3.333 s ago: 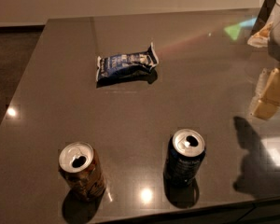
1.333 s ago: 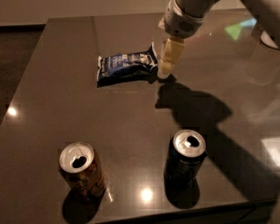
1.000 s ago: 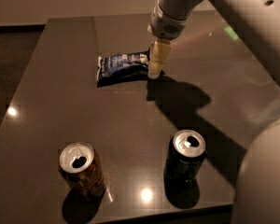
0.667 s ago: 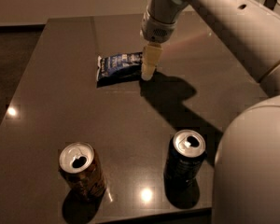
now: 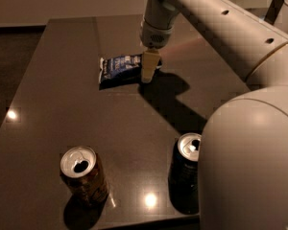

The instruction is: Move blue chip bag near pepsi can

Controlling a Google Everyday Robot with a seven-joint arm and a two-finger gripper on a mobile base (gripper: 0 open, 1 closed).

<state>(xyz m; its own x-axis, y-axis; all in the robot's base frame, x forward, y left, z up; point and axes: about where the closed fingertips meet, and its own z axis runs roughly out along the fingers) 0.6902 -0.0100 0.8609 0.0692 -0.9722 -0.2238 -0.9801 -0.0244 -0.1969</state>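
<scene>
The blue chip bag (image 5: 120, 68) lies flat on the dark table (image 5: 67, 109) toward the far middle. My gripper (image 5: 148, 70) hangs from the arm (image 5: 206, 18) and reaches down over the bag's right end, its tan fingers (image 5: 149, 66) covering that end. The pepsi can (image 5: 185, 166) stands upright near the front edge at the right, partly hidden by my arm's big near segment.
A brown-orange can (image 5: 84, 175) with a silver top stands upright at the front left. The table's left edge (image 5: 24, 85) drops to a dark floor. My arm's near segment (image 5: 252, 166) fills the lower right of the view.
The gripper has swung in from the right and moved left and down over the right end of the chip bag. The bag and both cans have not moved.
</scene>
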